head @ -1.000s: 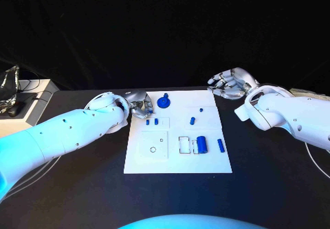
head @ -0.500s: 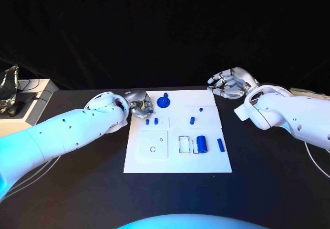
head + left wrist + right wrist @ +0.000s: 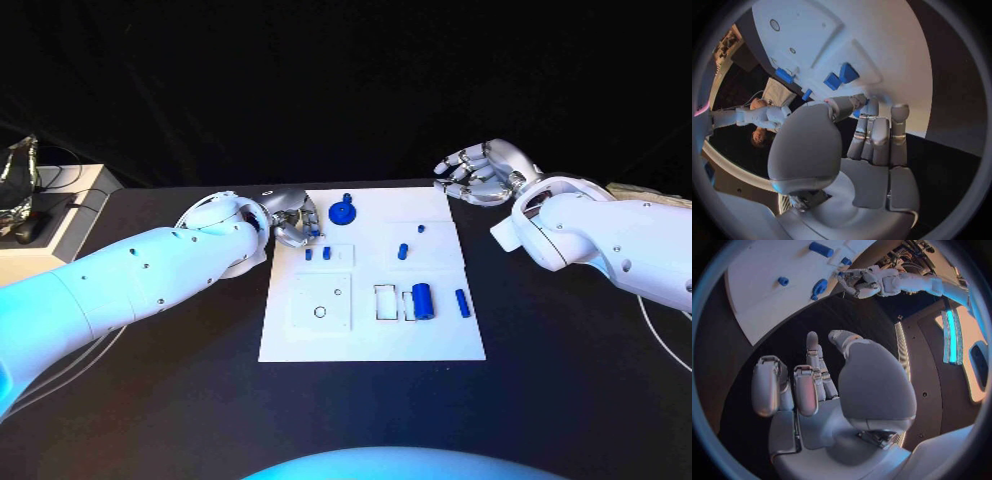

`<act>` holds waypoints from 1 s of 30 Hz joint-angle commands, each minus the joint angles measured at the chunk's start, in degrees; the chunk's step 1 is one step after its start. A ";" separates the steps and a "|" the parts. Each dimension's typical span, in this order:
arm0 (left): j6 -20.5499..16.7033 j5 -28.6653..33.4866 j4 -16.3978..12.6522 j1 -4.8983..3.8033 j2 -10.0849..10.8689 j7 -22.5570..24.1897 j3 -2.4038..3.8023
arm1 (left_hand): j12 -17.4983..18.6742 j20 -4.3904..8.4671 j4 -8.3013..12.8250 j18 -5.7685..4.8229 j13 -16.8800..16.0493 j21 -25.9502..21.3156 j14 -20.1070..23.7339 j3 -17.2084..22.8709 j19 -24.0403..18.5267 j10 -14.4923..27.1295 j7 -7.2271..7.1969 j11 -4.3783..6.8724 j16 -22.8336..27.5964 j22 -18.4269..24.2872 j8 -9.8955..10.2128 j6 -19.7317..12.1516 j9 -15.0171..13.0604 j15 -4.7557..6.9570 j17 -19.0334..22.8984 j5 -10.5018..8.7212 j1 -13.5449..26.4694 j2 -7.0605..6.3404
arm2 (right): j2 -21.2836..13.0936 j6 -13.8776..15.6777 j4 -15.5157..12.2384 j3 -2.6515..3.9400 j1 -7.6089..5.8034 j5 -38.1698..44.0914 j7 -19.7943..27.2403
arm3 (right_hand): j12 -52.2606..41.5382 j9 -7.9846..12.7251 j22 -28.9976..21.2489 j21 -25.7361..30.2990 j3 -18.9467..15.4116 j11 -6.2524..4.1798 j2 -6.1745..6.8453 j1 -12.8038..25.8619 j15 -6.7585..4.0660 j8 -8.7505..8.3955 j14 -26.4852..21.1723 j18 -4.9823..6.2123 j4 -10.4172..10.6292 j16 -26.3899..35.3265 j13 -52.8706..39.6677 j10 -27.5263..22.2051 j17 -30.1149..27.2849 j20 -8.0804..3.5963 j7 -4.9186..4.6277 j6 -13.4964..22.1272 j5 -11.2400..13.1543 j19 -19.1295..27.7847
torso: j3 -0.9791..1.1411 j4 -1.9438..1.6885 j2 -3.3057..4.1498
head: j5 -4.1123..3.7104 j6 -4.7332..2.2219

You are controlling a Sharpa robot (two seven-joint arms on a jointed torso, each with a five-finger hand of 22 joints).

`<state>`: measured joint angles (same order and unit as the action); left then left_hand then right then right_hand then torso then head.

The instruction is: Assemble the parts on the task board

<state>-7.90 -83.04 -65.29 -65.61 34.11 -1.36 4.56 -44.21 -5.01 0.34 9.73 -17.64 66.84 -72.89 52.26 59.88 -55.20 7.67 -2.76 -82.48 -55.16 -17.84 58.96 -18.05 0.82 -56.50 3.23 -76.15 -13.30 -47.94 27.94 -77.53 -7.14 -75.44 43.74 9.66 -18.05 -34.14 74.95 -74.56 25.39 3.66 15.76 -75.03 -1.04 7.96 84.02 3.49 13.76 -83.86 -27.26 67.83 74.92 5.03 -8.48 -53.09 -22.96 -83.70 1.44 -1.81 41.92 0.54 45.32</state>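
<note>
White and flat, the task board lies in the middle of the black table, with small blue parts spread over it. A round blue part sits near the board's far edge, two small blue blocks lie side by side below it, and a blue cylinder rests next to a rectangular slot, with a slim blue bar just beside it toward the right arm. Two more small blue pieces lie between the round part and the cylinder. The left hand sits at the board's far left corner, close to the round part and the two blocks; its fingers reach over the board's edge with a small blue part pinched between the fingertips. The right hand hangs beyond the board's far right corner, apart from it, fingers loosely curled and holding nothing.
</note>
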 commanded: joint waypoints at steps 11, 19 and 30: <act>-1.48 1.42 -0.43 -0.05 -0.08 2.25 0.02 | -0.48 0.15 -0.06 -0.59 -4.14 0.11 0.02 0.34 -0.21 0.29 -1.10 0.36 -0.08 0.03 -1.72 0.93 -6.09 0.14 0.11 -0.14 0.50 0.99 | 0.01 -0.30 -0.08 0.03 0.01 0.45 0.59 | 0.33 -0.14 5.95 0.20 0.05 0.00 0.13 0.77 0.30 -0.44 3.35 -0.15 -0.15 -0.21 0.22 0.40 3.20 0.02 0.02 -0.54 -0.01 -0.55 | 0.02 -0.01 0.02 | -0.06 0.16; -2.00 2.21 -0.50 -0.05 -0.04 3.25 0.02 | -0.77 -0.09 -0.81 -0.58 -4.28 -0.54 0.15 -1.77 -0.64 0.80 -1.03 0.36 -0.20 0.40 -1.96 -0.02 -7.08 0.03 0.14 -0.30 1.12 1.90 | 0.01 -0.29 -0.09 0.03 0.01 0.45 0.59 | 0.33 -0.14 5.95 0.20 0.05 0.00 0.13 0.77 0.30 -0.44 3.35 -0.15 -0.15 -0.21 0.22 0.40 3.20 0.02 0.02 -0.54 -0.01 -0.55 | 0.02 0.00 0.03 | -0.05 0.21; -1.83 2.52 -0.48 -0.06 -0.15 3.50 0.02 | -0.82 -0.13 -0.95 -0.50 -4.29 -0.92 0.37 -2.27 -0.96 0.89 -1.02 0.34 -0.14 0.80 -2.07 -0.23 -7.38 0.00 0.43 -0.33 1.11 2.20 | 0.06 -0.31 -0.12 0.03 0.01 0.44 0.60 | 0.33 -0.14 5.95 0.20 0.05 0.00 0.13 0.77 0.30 -0.44 3.35 -0.15 -0.15 -0.21 0.22 0.40 3.20 0.02 0.02 -0.54 -0.01 -0.55 | 0.01 0.00 0.04 | -0.04 0.20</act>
<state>-9.62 -81.28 -65.49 -65.64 34.20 0.79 4.57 -45.27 -5.22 -0.47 9.73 -21.98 66.18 -72.89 50.33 59.26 -54.78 7.14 -2.34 -82.48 -54.43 -18.50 58.42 -18.04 0.81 -56.14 2.86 -74.97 -11.74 -47.93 27.94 -77.56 -7.14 -75.44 43.74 9.66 -18.05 -34.23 74.93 -74.56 25.38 3.66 15.99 -74.80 -1.04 7.73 84.02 3.49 13.76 -83.86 -27.08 67.83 74.91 5.04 -8.48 -53.09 -22.96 -83.70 1.45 -1.81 41.95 0.49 45.49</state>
